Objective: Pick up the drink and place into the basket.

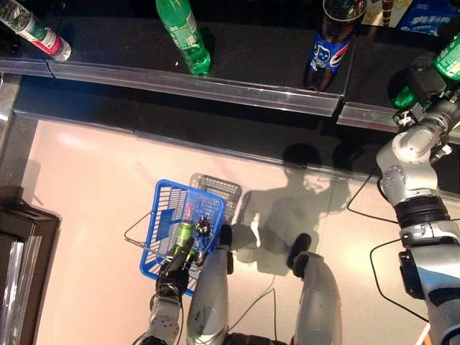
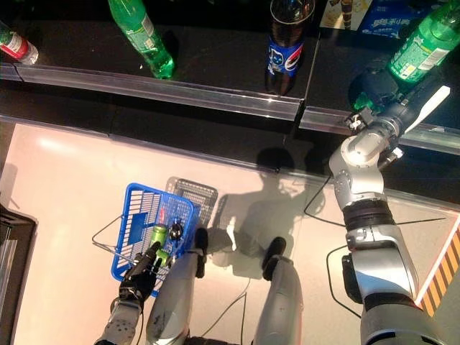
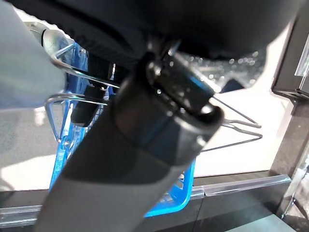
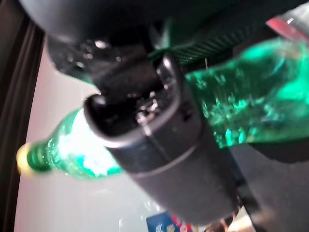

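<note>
My right hand reaches up to the dark shelf at the upper right and is closing round the lower part of a green bottle. In the right wrist view the green bottle lies across the hand, with its neck pointing left. My left hand hangs low at the left, shut on the thin wire handles of the blue basket. A green drink and a small dark item lie in the basket.
On the shelf stand another green bottle, a dark cola bottle, a clear bottle with a red label and a blue box. A clear rail runs along the shelf edge. A dark cabinet stands at the left.
</note>
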You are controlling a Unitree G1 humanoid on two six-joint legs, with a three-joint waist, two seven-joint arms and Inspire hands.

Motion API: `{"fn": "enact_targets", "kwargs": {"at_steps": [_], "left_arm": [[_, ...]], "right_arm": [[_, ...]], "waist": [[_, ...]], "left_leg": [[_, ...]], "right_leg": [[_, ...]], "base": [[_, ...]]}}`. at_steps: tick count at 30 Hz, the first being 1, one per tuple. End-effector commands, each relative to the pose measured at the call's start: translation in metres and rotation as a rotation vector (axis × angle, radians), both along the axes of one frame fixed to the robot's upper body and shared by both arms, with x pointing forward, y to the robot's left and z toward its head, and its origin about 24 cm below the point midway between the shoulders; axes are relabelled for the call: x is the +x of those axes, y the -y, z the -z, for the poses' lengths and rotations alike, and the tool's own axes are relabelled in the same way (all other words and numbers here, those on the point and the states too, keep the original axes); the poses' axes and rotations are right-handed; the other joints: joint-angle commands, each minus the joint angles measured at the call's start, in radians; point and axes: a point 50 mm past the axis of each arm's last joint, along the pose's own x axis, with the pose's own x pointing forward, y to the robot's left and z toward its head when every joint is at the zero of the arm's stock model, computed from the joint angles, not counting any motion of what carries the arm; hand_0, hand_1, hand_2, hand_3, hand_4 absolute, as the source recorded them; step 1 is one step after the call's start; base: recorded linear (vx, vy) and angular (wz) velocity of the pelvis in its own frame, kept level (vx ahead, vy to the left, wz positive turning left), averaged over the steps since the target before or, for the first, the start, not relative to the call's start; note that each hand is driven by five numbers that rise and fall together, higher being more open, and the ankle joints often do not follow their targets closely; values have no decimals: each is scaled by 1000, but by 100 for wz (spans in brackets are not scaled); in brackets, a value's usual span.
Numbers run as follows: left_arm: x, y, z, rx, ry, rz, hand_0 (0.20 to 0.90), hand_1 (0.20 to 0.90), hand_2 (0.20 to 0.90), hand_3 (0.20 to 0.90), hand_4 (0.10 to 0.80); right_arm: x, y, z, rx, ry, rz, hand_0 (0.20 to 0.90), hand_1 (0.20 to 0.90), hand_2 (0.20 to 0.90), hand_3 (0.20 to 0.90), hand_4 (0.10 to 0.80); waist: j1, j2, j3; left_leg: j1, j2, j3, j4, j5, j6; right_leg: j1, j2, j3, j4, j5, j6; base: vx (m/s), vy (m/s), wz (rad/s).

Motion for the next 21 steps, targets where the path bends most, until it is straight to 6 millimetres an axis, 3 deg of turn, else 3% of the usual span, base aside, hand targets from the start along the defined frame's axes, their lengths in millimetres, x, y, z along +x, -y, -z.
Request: {"fn": "enact_targets", "kwargs": {"at_steps": [1, 9, 15, 17, 21], "left_arm": [[-1, -43, -27, 155, 195, -22, 300, 300, 300, 200, 100], [-1, -51, -31, 158, 224, -75, 300, 300, 300, 200, 100], [-5, -58, -35, 178, 252, -124, 300, 300, 300, 200, 100], [-10, -63, -36, 191, 270, -155, 300, 300, 300, 200, 100], [-13, -67, -40, 217, 293, -166, 300, 300, 300, 200, 100]], "right_arm": [[-26, 5, -84, -188, 294, 14, 300, 300, 300, 200, 100], [-34, 2, -75, -208, 337, -1, 300, 300, 300, 200, 100], [-52, -7, -56, -240, 380, -62, 300, 300, 300, 200, 100], [-63, -18, -40, -295, 376, -119, 300, 300, 300, 200, 100], [-72, -29, -26, -341, 373, -186, 300, 300, 300, 200, 100]], "waist": [[1, -1, -18], [-11, -9, -18], [-40, -22, -18], [-56, -33, -36], [-67, -46, -61]], "left_leg": [[-46, -53, -14, 58, 104, 50], [-2, -54, -12, 65, 99, 47], [72, -38, 13, 74, 96, 38], [110, -26, 27, 65, 104, 30], [140, -14, 42, 51, 109, 24]], "right_leg": [[87, 20, -44, -57, 9, -11], [133, 24, -45, -50, -8, -16], [217, 26, -47, -52, -27, -22], [263, 33, -44, -70, -32, -23], [299, 40, -43, -91, -36, -25]], "base": [[-31, 9, 7], [-21, 11, 5], [-17, 24, 2], [15, 32, -2], [9, 4, -6]]}}
